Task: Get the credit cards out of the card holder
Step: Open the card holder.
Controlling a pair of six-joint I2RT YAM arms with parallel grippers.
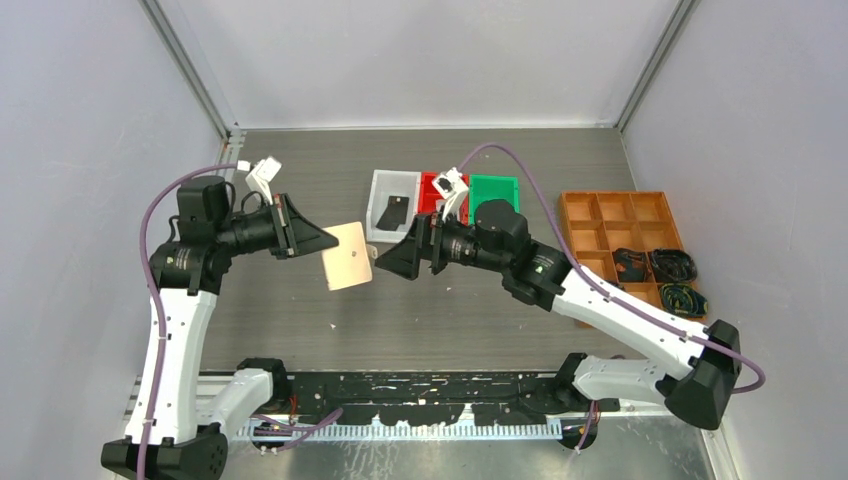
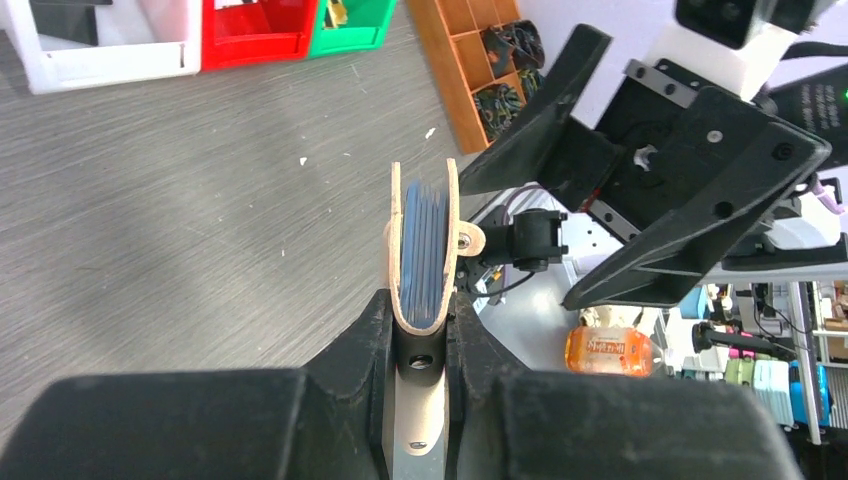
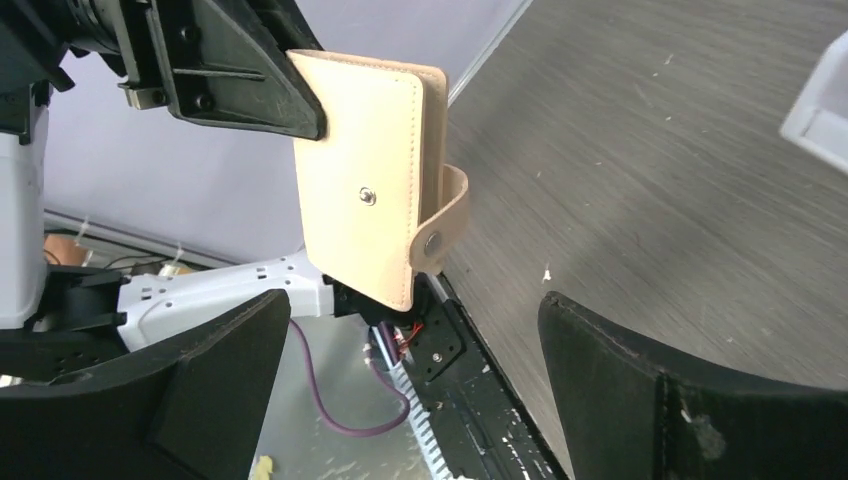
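My left gripper (image 1: 322, 243) is shut on the card holder (image 1: 349, 256), a beige folding wallet held in the air over the table's middle. In the left wrist view its folded spine sits pinched between my fingers (image 2: 370, 330), and the card holder (image 2: 450, 215) gapes slightly, showing dark blue layered edges; I cannot tell the credit cards from the sleeves. The snap tab (image 3: 449, 215) hangs loose, off its stud. Just right of the holder, my right gripper (image 1: 385, 262) stands wide open and facing it, touching nothing. A dark flat card (image 1: 392, 212) lies in the white bin.
White bin (image 1: 381, 183), red bin (image 1: 428, 186) and green bin (image 1: 495, 187) stand in a row at the back centre. An orange compartment tray (image 1: 602, 212) with dark cords stands at the right. Grey walls close in three sides.
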